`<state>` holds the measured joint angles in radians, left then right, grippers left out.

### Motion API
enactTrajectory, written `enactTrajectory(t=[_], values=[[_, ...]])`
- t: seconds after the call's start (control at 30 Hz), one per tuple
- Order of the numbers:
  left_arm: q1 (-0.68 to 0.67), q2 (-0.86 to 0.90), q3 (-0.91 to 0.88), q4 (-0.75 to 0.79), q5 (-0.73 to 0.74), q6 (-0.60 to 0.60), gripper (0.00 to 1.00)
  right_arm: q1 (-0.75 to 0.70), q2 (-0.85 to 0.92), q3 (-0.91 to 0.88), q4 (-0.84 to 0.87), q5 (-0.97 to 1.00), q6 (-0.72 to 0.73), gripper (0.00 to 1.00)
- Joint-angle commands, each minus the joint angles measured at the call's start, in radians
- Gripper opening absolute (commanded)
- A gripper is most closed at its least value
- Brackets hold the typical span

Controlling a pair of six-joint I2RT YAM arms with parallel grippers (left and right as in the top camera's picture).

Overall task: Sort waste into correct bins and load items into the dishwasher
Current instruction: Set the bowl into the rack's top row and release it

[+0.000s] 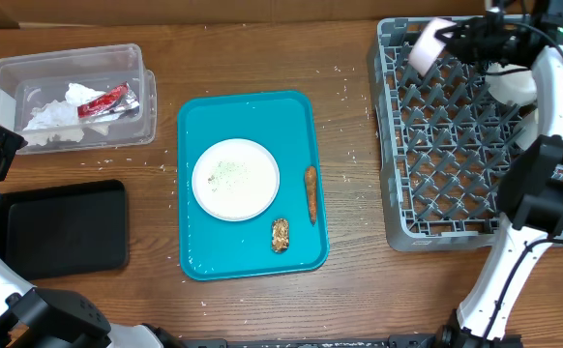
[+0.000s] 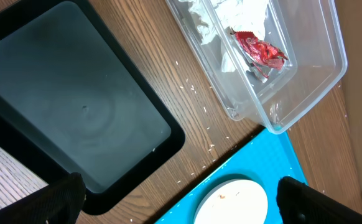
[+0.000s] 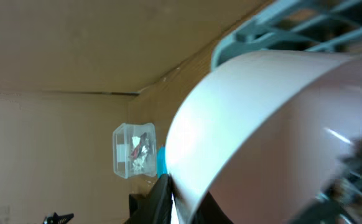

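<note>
A wooden table (image 1: 349,126) fills the overhead view, dotted with crumbs. The pink cup (image 1: 425,45) sits in the right gripper (image 1: 450,39), whose fingers are starting to open on it, over the far left corner of the grey rack (image 1: 456,145). Whether the cup touches the rack is unclear. In the right wrist view the cup blocks most of the frame.

Left of the rack lies a teal tray (image 1: 301,111) holding a white plate (image 1: 235,179), a long orange scrap (image 1: 311,193) and a brown scrap (image 1: 280,234). Further left, a clear bin (image 1: 148,92) holds tissue (image 1: 54,114) and a red wrapper (image 1: 103,101). A black tray (image 1: 59,227) lies near it. The left gripper (image 2: 187,199) hangs above the black tray's edge, fingers spread wide, holding nothing.
</note>
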<state>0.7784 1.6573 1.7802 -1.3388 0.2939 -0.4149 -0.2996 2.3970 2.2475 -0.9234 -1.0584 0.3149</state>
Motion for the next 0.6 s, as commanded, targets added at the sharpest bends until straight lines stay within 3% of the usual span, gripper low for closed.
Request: enactTrajectory(t=[0.0,0.43,0.57], values=[[-0.007,0.011,0.002,0.001,-0.013,0.018,1.0,-0.025,-0.007,-0.008,-0.02,0.031,0.0,0.14],[-0.007,0.011,0.002,0.001,-0.013,0.018,1.0,-0.05,-0.08,0.203,-0.371,0.623,0.0,0.18],[-0.007,0.011,0.002,0.001,-0.013,0.018,1.0,-0.05,-0.086,0.28,-0.488,0.77,0.0,0.26]])
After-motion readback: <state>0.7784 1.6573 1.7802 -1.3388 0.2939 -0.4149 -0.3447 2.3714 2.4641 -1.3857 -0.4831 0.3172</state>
